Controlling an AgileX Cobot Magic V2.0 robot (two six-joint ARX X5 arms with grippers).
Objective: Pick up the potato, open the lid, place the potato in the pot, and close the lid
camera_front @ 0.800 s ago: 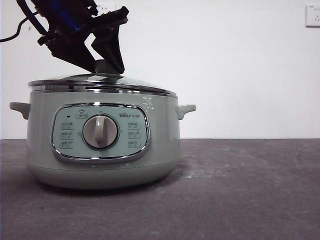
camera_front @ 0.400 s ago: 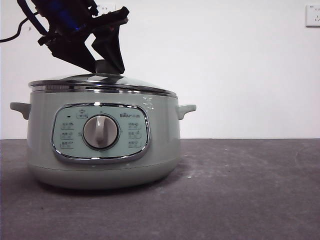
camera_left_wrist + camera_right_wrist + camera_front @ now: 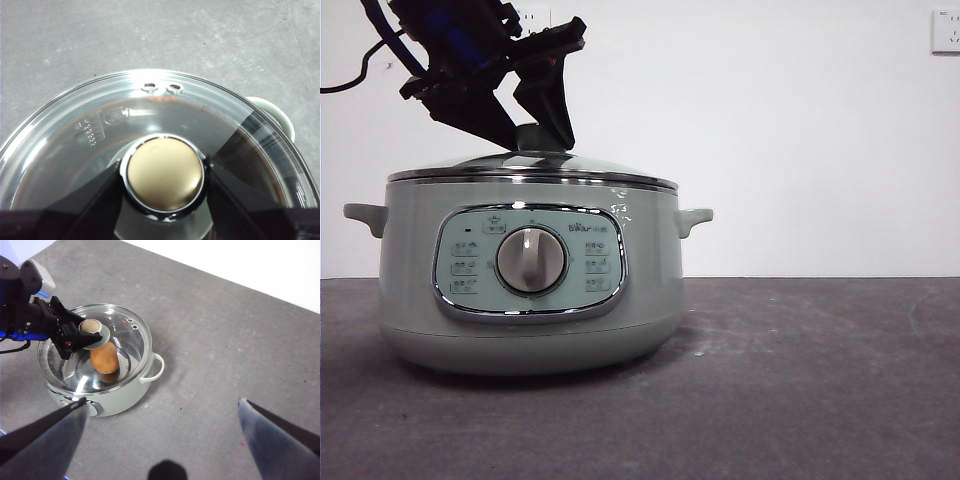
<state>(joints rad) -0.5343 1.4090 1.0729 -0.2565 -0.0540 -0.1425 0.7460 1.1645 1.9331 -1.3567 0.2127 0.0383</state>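
Potato (image 3: 104,358) sits inside the pot (image 3: 530,300), under the glass lid (image 3: 532,166) resting level on the pot's rim. Left gripper (image 3: 532,135) clamps the lid's knob (image 3: 165,174) above the pot; right gripper (image 3: 162,440) hangs spread wide, well off the pot.

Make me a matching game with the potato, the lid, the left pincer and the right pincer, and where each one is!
Things:
1. potato
2. lid
3. left pincer
4. right pincer

Places or states:
A. wide open, high over the table, holding nothing
B. sitting on top of the pot
C. closed around the round knob
D. inside the pot, seen through the glass

Pairs: 1-D, 2-B, 3-C, 4-A
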